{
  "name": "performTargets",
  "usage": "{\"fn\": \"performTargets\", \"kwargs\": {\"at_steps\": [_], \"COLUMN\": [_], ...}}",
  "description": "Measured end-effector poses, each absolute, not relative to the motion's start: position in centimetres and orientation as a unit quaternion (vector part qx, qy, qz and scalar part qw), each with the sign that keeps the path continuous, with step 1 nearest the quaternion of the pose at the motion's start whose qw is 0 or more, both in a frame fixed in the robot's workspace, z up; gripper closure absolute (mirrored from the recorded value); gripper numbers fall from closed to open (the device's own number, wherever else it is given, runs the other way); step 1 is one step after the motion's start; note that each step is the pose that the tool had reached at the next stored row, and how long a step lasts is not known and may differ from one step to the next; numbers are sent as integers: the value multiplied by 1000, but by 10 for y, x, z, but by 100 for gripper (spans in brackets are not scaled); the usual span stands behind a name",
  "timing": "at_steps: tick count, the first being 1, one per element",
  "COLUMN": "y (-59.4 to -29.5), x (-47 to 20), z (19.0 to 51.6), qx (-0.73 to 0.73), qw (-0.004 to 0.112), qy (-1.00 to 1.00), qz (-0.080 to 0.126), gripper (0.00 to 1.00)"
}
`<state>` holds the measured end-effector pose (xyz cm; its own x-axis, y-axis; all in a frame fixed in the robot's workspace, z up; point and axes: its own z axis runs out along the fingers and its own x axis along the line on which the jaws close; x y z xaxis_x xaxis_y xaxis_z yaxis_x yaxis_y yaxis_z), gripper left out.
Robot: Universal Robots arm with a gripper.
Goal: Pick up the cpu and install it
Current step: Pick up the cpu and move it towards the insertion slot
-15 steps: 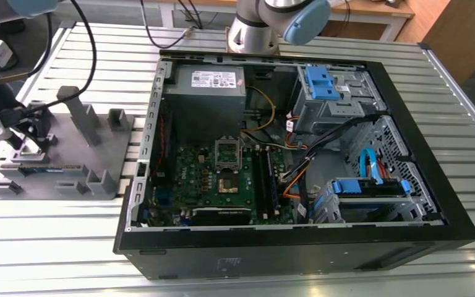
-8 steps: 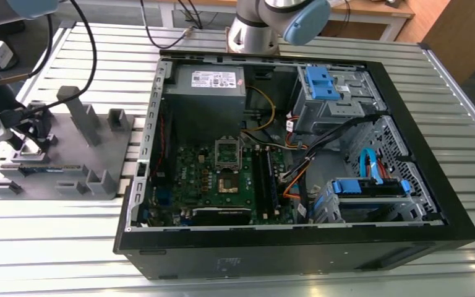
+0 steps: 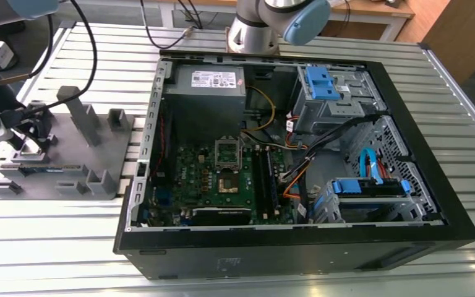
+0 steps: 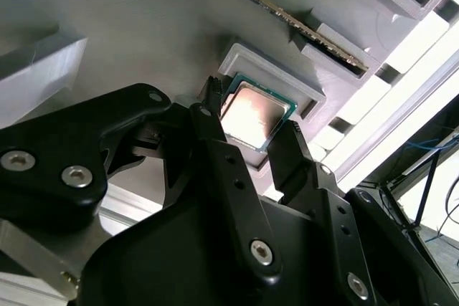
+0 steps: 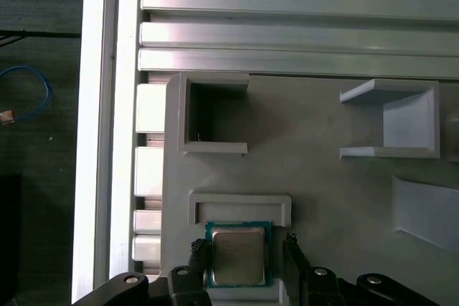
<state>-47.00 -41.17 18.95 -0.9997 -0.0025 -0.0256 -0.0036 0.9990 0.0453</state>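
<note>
The gripper [image 5: 244, 243] is hanging low over the grey holder [image 5: 323, 177], which is lying on the slotted aluminium table [image 3: 56, 247] toward the table's edge on the exterior view's left, just beside the open computer case [image 3: 303, 247]. The cpu [image 5: 238, 256] is sitting flat in a shallow walled recess near the holder's edge, silvery top facing up. The raised rim is bracketing it, which is probably fixing its position and rotation for a repeatable pick. In both wrist views the two black fingers [image 4: 209, 105] are straddling the chip on opposite sides. The jaws are standing apart, one finger close against the chip's green border and the other showing a narrow gap, so the claw is reading as spread and not clamping anything. Gripping by the side edges is likely meant to keep the underside contacts untouched. The long memory stick [image 4: 287, 16] is standing on edge in its own slot of the holder, well apart from the fingers. Inside the case, the green board [image 3: 205, 185] is lying flat with its dark square socket [image 3: 225, 181] uncovered. The chip is not yet lifted, so the work is standing at the pick-up stage.
</note>
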Motion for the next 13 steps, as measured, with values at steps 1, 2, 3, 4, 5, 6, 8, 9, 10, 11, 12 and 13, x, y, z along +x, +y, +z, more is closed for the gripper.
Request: {"fn": "performTargets", "kwargs": {"at_steps": [1, 2, 3, 4, 5, 6, 8, 9, 10, 11, 12, 13], "y": [-412, -411, -411, -411, -411, -411, -411, -411, -411, -411, -411, -411], "x": [-470, -470, -470, -470, -470, -471, -471, -471, -471, -472, -472, -472], "z": [189, 189, 189, 188, 188, 188, 187, 187, 187, 186, 186, 185], "qx": [-2, -2, -2, -2, -2, -2, -2, -2, -2, -2, -2, -2], "qw": [13, 13, 13, 13, 13, 13, 13, 13, 13, 13, 13, 13], "qy": [1000, 1000, 1000, 1000, 1000, 1000, 1000, 1000, 1000, 1000, 1000, 1000], "qz": [23, 23, 23, 23, 23, 23, 23, 23, 23, 23, 23, 23], "gripper": [47, 47, 47, 47, 47, 47, 47, 47, 47, 47, 47, 47]}}
